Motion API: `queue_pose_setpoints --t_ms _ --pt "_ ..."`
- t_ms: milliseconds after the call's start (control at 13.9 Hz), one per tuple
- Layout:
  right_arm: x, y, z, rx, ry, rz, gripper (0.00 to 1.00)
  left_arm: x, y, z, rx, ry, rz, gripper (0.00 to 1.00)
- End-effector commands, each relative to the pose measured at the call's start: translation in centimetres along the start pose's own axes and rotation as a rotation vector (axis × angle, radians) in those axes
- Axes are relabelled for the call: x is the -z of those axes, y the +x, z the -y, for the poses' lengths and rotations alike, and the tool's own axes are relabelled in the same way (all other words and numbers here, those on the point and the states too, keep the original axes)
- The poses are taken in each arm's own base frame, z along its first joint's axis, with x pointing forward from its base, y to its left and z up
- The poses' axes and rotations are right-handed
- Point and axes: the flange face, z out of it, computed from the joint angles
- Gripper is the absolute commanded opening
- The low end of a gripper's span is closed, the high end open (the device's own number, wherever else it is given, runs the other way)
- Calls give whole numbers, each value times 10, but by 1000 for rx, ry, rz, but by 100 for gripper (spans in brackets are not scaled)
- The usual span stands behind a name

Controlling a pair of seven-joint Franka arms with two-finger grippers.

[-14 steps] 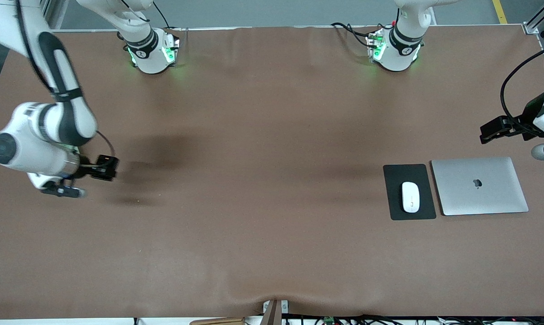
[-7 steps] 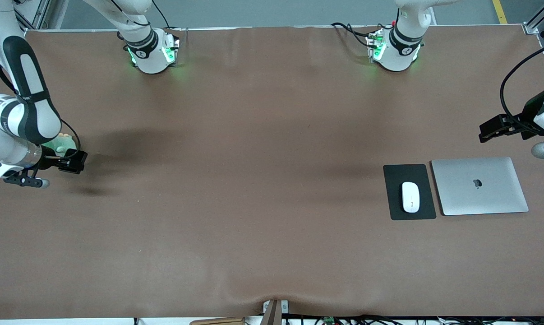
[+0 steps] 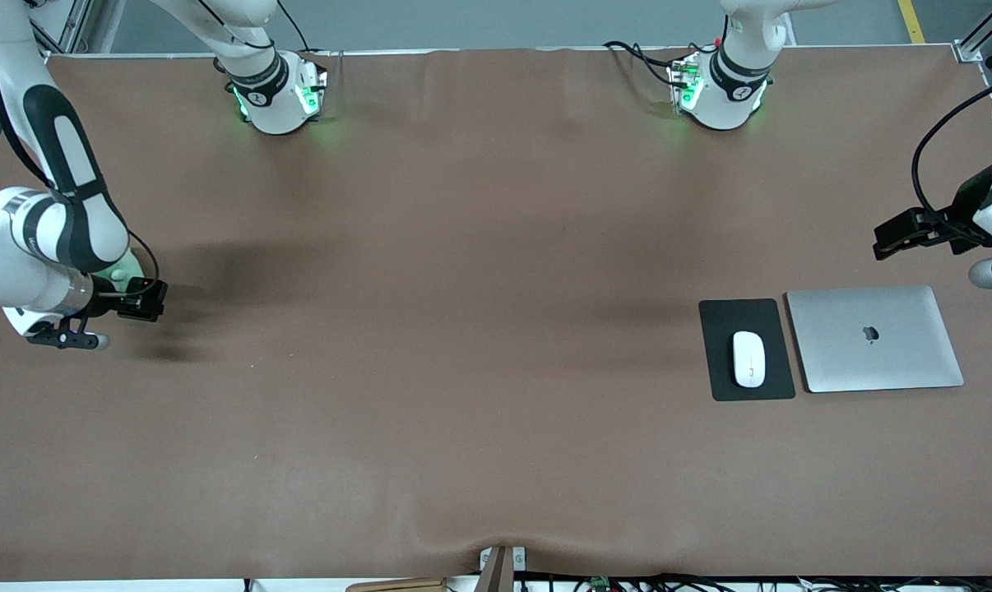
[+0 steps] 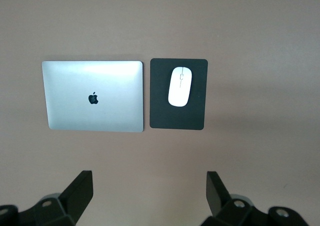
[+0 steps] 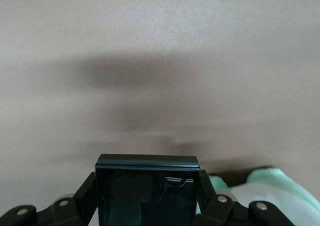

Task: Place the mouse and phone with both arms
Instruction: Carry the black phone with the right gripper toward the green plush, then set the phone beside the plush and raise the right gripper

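Mouse: the white mouse (image 3: 748,358) lies on its dark mouse pad (image 3: 722,386), toward the left arm's end. That half of the job looks done.
Laptop: a closed silver laptop (image 3: 874,339) sits just beside the pad, apart from it by a thin gap.
Phone: the black phone (image 5: 146,191) is up in the air, clamped between the right gripper's (image 5: 147,198) fingers (image 5: 84,198), over the brown table (image 3: 463,288) at the right arm's end. Not yet placed, so that is what is left.
Left gripper: the left gripper (image 4: 150,196) hangs above the laptop and pad with jaws spread wide and nothing in them. This arm waits.
Only in the right wrist view: the phone's glossy face and the tight grip on both edges; the front view gives just a small dark block at the wrist.
Only in the left wrist view: the wide-open jaws, plus the mouse's centre line.
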Motion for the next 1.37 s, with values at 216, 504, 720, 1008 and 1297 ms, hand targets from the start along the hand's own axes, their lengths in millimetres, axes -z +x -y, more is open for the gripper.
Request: queue_pose_setpoints --t_ms 216,504,720,1008,1297 --pt "-26 22 25 56 -27 13 30 7 -7 -2 0 -15 3 100" --pt "-19 28 28 59 -27 5 100 7 -7 -2 0 -15 3 100" --pt "36 36 38 68 -39 -44 100 7 -7 -2 0 -15 3 100" --pt "160 41 94 101 -45 61 100 6 -7 -1 0 -15 5 100" --pt "266 13 123 80 -5 -19 100 6 -6 -3 -1 -13 6 100"
